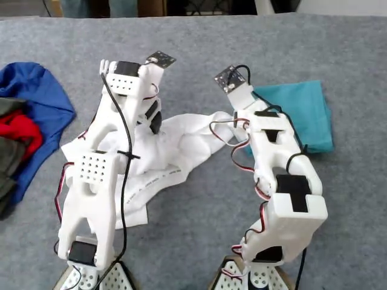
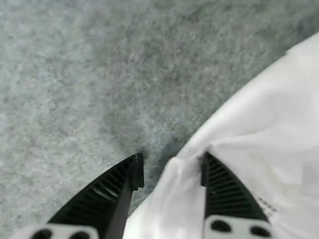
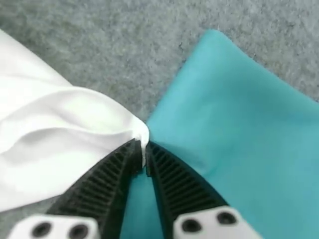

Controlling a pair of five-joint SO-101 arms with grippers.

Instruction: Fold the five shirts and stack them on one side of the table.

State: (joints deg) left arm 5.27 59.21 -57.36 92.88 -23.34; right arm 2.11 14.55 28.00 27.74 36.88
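- A crumpled white shirt [image 1: 181, 145] lies spread across the middle of the grey felt table cover [image 1: 242, 48], between the two arms. One end is bunched under the left arm and the other is drawn out towards the right arm.
- The right gripper [image 3: 144, 157] has its jaws nearly closed, pinching a corner of the white shirt. The pinched corner sits right at the edge of a teal shirt [image 1: 308, 112].
- The teal shirt lies folded flat on the right arm's side of the table, partly covered by that arm in the high view.
- The left gripper [image 2: 172, 169] stands low over the cover with its jaws moderately apart. A raised fold at the white shirt's edge sits between them, pressed against one finger [image 2: 214, 184]; the other finger is over bare felt.
- At the far left edge, an unfolded heap holds a blue shirt [image 1: 36, 90], a red shirt [image 1: 21, 130] and a dark olive garment [image 1: 7, 160], all overlapping, with the blue shirt close to the white shirt.
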